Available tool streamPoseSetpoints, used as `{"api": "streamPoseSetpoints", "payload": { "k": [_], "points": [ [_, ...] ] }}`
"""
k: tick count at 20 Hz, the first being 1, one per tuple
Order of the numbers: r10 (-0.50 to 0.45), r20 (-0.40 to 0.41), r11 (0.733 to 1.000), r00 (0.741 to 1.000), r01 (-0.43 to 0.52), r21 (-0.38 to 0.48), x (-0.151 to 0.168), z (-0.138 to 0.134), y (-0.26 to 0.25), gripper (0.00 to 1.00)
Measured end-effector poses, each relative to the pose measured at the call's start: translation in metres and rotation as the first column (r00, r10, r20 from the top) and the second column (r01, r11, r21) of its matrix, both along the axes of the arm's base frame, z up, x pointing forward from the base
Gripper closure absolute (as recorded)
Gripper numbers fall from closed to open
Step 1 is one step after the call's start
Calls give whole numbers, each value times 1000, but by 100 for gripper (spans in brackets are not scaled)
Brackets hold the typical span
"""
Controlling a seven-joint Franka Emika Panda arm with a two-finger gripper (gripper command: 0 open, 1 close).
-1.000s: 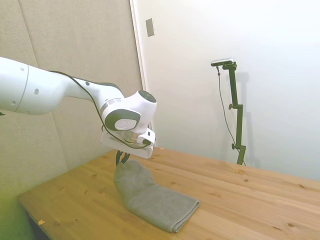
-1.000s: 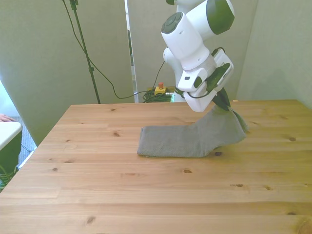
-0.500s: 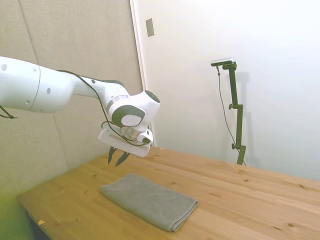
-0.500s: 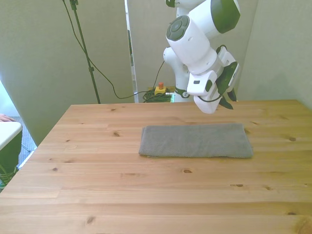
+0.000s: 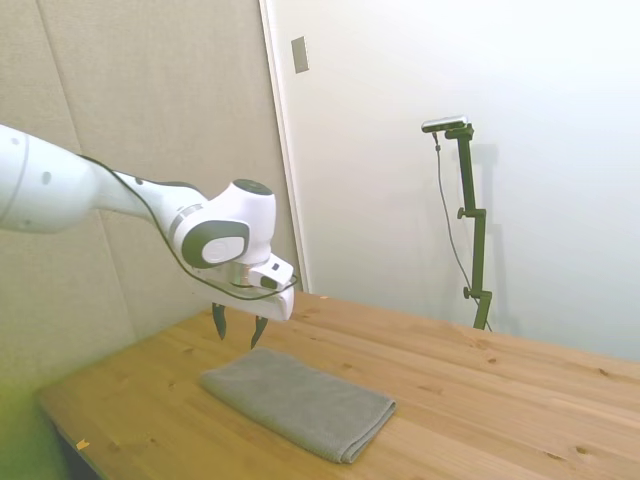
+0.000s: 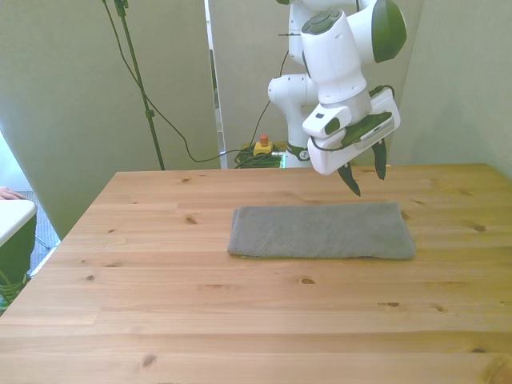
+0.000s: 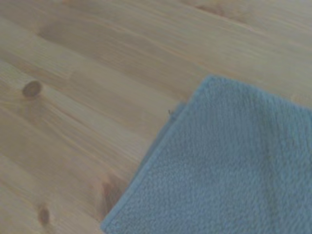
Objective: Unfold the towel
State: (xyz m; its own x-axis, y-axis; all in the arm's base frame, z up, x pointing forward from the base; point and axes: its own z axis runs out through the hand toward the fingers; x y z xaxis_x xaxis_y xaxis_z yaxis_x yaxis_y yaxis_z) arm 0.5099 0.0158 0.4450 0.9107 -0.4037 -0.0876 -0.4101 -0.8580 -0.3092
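Observation:
The grey towel (image 6: pixel 322 230) lies flat on the wooden table (image 6: pixel 240 320) as a long rectangle, still doubled over, its layered edge showing in the side view (image 5: pixel 300 402). My gripper (image 6: pixel 366 176) hangs open and empty just above the towel's far long edge, toward the front view's right end. In the side view the gripper (image 5: pixel 238 329) hovers above the towel's left corner without touching it. The wrist view shows one towel corner (image 7: pixel 229 170) on bare wood.
A white box corner (image 6: pixel 12 220) and part of a person's hand (image 6: pixel 8 194) show at the front view's left edge. A yellow emergency button (image 6: pixel 262 145) and cables sit by the robot's base behind the table.
A second ago the gripper held the towel's end lifted. It let go, the towel dropped flat, and the open gripper has turned and moved slightly down over the towel's far edge.

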Motion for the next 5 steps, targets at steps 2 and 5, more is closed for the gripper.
{"api": "streamPoseSetpoints", "payload": {
  "k": [2, 5],
  "points": [
    [-73, -4, 996, 997, 72, -61, -33, 4, 16, 0],
    [-168, 8, 973, 986, 167, -160, -80, 19, 35, 0]
  ]
}}
